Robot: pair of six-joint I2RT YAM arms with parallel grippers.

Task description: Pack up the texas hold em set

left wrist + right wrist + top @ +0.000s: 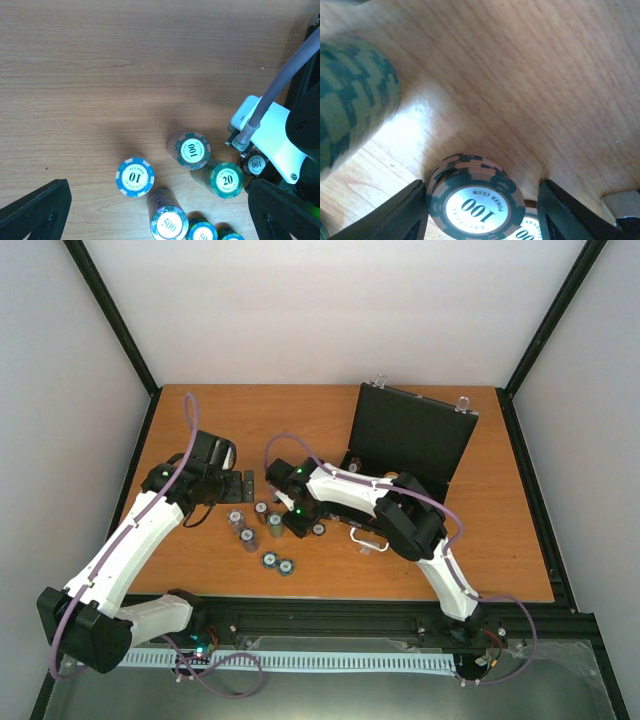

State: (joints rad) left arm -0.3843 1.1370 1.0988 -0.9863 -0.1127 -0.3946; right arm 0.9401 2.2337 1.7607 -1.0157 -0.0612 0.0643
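Note:
The black case [410, 435] stands open at the back right of the table, lid up. Small chip stacks [255, 525] stand in a group at mid-table. My right gripper [482, 210] is open and low on the table, straddling a short brown-and-black stack of 100 chips [475, 200]. Its left finger is against the stack and a gap shows on the right side. In the top view that gripper [305, 525] sits at the group's right edge. My left gripper [160, 210] hangs open above the blue 10 stack [135, 177], the 100 stack [192, 149], the green 20 stack [227, 180] and the 500 stack [169, 225].
A tall green stack [350, 95] stands close on the right gripper's left. Another 100 chip [530, 232] lies flat just behind the straddled stack. The case's silver handle [368, 538] faces the near edge. The right arm's white link [270, 135] crowds the chips' right side.

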